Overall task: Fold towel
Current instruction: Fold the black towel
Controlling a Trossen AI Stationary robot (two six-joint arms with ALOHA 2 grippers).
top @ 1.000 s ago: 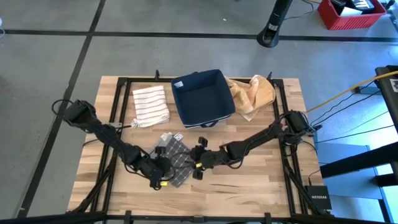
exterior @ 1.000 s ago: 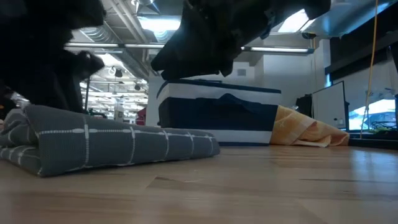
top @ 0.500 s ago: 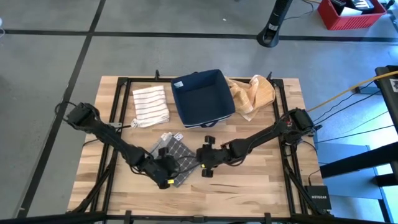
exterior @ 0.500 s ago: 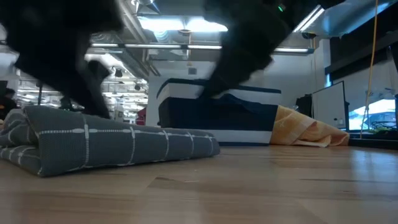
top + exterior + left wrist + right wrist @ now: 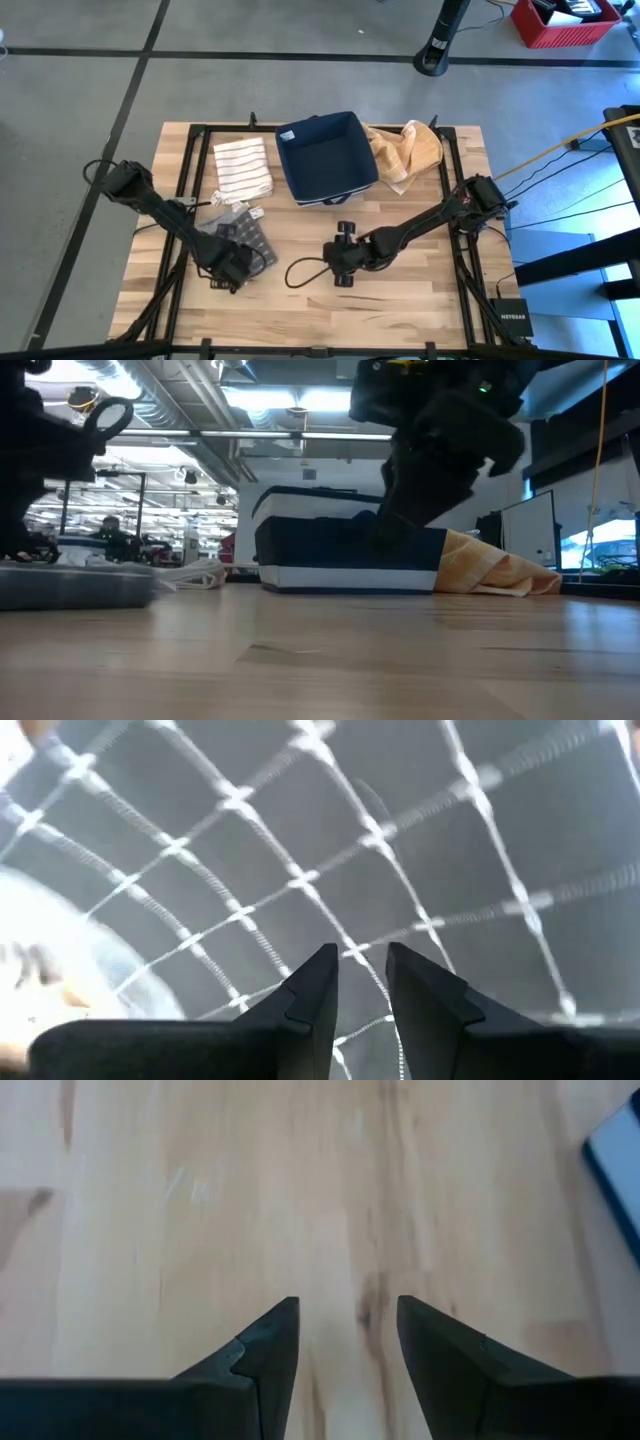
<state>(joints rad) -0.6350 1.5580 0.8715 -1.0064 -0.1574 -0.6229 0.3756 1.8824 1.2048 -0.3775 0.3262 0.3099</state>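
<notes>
The grey towel [image 5: 241, 232] with a white grid lies folded and flat on the table's left half; in the low view the towel [image 5: 75, 584] shows as a low slab at the left. My left gripper [image 5: 228, 272] stands at its near edge, its fingers almost together over the grid cloth [image 5: 420, 840]. My right gripper [image 5: 345, 258] hovers open over bare wood at the table's middle, to the right of the towel. In its wrist view the right gripper [image 5: 348, 1315] has only tabletop ahead of it. My left gripper is shut on the grey towel at its near edge [image 5: 362, 952], coming from above and pointing down. A strip of the grid cloth shows in the narrow gap between the fingers [image 5: 318, 982]; one layer or several, I cannot tell. The towel lies flat on the table.
A navy bin [image 5: 325, 158] stands at the far middle, with a white striped towel [image 5: 243, 170] on its left and a crumpled orange towel [image 5: 405, 152] on its right. Bare wood [image 5: 400, 295] lies near and right of the arms.
My left gripper has moved toward the table's left edge and slightly toward the far edge. The grey towel has slid left along the table with it and now shows as a smaller, flatter rectangle. My right gripper has drawn back to the right, off the towel.
</notes>
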